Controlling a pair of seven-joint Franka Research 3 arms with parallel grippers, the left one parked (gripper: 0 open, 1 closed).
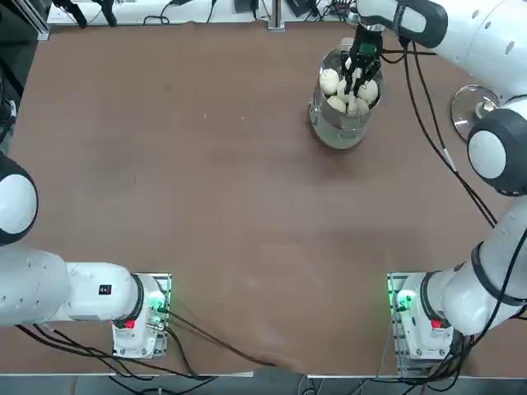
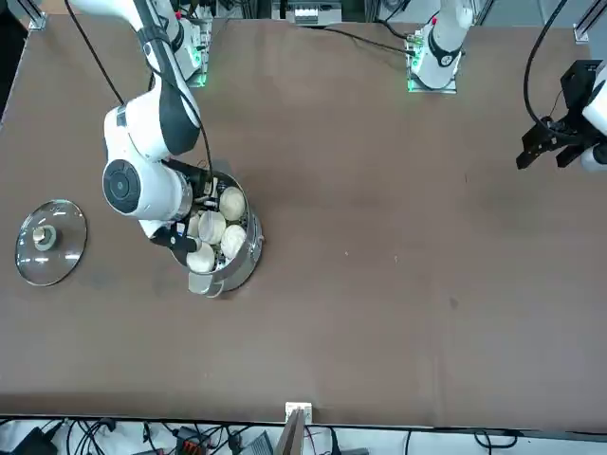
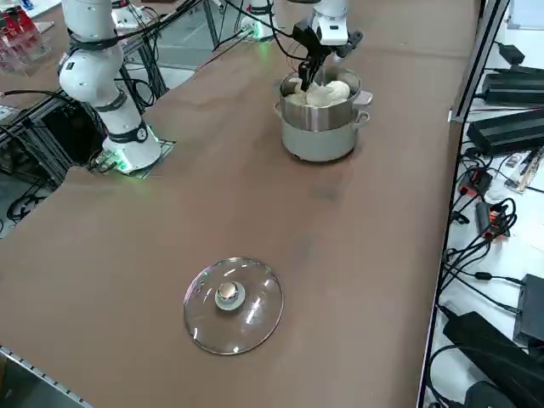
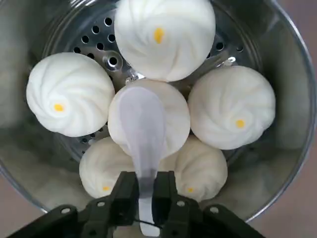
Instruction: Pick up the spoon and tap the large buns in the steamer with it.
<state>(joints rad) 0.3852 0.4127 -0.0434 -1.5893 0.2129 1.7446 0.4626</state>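
Overhead, at the upper right of the frame, the gripper (image 1: 360,76) clasped the spoon (image 4: 143,124) by its handle, leaving the bowl free for tapping buns (image 4: 232,107).

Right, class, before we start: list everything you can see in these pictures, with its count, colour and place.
Table: one, brown, under the steamer and lid.
Steamer: one, silver metal, standing uncovered on the table.
Perforated tray: one, silver, inside the steamer beneath the buns.
Buns: six, white with yellow centre dots, in the steamer.
Spoon: one, white, over the middle bun; contact unclear.
Lid: one, clear with a knob, on the table at the robot's right of the steamer.
Electrical boxes and cables: several, mostly black, beyond the table's far edge.
Arms: two, white and dark grey, one each side.
Right hand: one, black, shut on the spoon's handle above the steamer.
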